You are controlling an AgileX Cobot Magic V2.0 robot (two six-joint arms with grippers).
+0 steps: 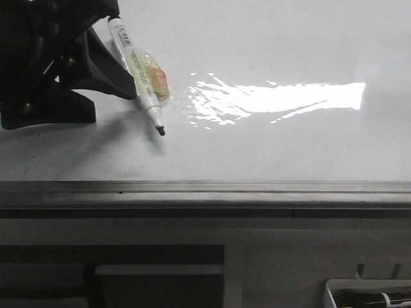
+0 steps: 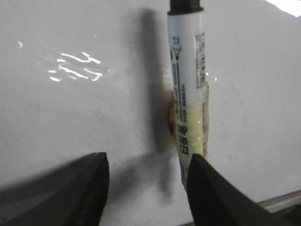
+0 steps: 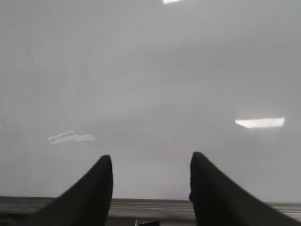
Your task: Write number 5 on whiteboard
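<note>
The whiteboard (image 1: 289,147) lies flat, glossy and blank, with a bright glare patch; no number 5 shows on it in any view. A white marker (image 1: 138,70) with yellowish tape around its barrel slants down beside my open left gripper (image 2: 148,157), not held. Its black tip (image 1: 161,131) is at or just over the board; I cannot tell if it touches. In the left wrist view the jaws stand wide apart, and the marker (image 2: 188,84) runs along one finger (image 2: 207,188) with nothing in the gap. My right gripper (image 3: 150,160) hangs open and empty over bare board.
A grey metal rail (image 1: 257,187) edges the board's near side and also shows in the right wrist view (image 3: 150,205). A small white tray (image 1: 366,292) holding dark markers sits below it at the front right. The left arm's black body (image 1: 45,64) fills the far left corner.
</note>
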